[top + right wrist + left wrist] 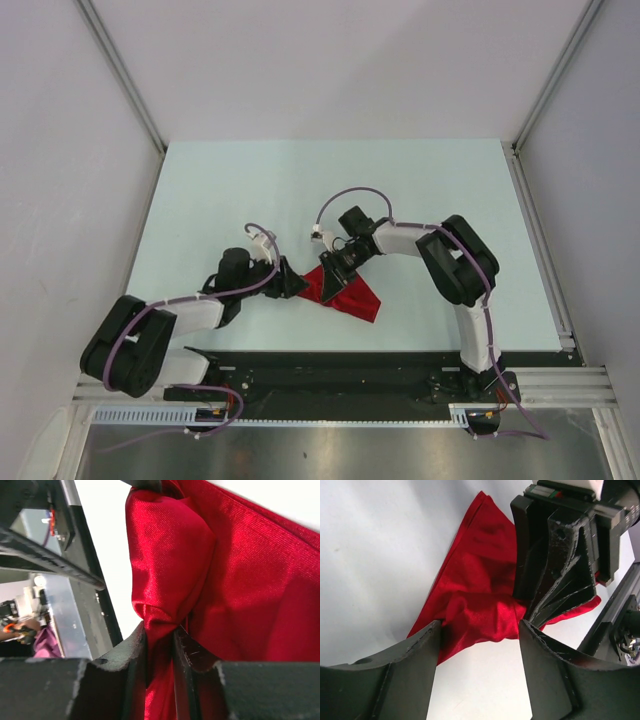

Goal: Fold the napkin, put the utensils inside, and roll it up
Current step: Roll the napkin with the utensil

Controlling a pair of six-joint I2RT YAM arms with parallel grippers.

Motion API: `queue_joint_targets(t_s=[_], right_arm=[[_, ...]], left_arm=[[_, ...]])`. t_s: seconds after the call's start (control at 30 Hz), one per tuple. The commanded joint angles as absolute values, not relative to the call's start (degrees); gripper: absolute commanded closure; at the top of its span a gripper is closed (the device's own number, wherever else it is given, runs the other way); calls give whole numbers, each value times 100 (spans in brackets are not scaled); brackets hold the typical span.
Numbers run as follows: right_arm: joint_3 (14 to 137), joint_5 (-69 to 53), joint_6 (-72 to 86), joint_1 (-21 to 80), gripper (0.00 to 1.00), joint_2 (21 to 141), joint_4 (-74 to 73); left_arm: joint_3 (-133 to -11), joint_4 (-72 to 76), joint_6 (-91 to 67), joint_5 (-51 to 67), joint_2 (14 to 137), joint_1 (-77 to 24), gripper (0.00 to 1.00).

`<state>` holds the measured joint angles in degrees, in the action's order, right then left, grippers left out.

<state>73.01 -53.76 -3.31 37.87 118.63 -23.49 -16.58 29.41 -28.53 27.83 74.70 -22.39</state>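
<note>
- My right gripper (160, 635) pinches the bunched napkin (345, 292), near-centre on the table (250, 180).
- My left gripper (480, 627) gapes wide astride it.
- If I tug, the bundle may unravel; I cannot see the utensils.

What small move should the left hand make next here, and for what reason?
Probably close the left hand on the napkin. It stands open astride a bunched end of the cloth, while the right hand pinches a twisted fold close by. A second grip would likely let both hands tighten or straighten the bundle.
</note>
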Motion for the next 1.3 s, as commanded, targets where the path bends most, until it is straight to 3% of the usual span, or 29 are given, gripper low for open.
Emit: queue_joint_targets(t_s=[0.0, 0.17, 0.33, 0.37, 0.5, 0.77, 0.97, 1.1, 1.27], right_arm=[[7541, -5800, -325, 3779, 83, 12129, -2285], [7602, -6046, -360, 3692, 83, 12252, -2276], [7699, -6091, -369, 3586, 76, 12331, -2276], [7708, -6047, -369, 3542, 69, 12296, -2294], [7787, -5600, -396, 3489, 51, 11832, -2487], [6813, -3009, -140, 3743, 35, 9978, -1576], [5601, -65, -781, 5096, 29, 8966, -661], [5221, 1420, -1063, 5888, 29, 8965, -229], [5159, 1994, -1362, 6319, 30, 9377, 165]], left_arm=[[-1740, 3419, -2874, 2935, 7751, -2303, 34], [-1828, 3559, -2918, 3023, 8024, -2364, 38], [-1837, 3674, -2979, 3032, 8112, -2417, 67], [-1846, 3561, -2988, 2954, 8130, -2417, 78], [-2030, 3200, -2997, 2760, 8165, -2417, 99], [-2496, 2436, -3173, 2672, 8543, -2417, 100], [-2830, 2101, -3252, 2725, 8876, -2408, 100], [-2988, 1951, -3234, 2690, 8938, -2399, 100], [-3059, 1890, -3234, 2751, 9017, -2399, 100]])
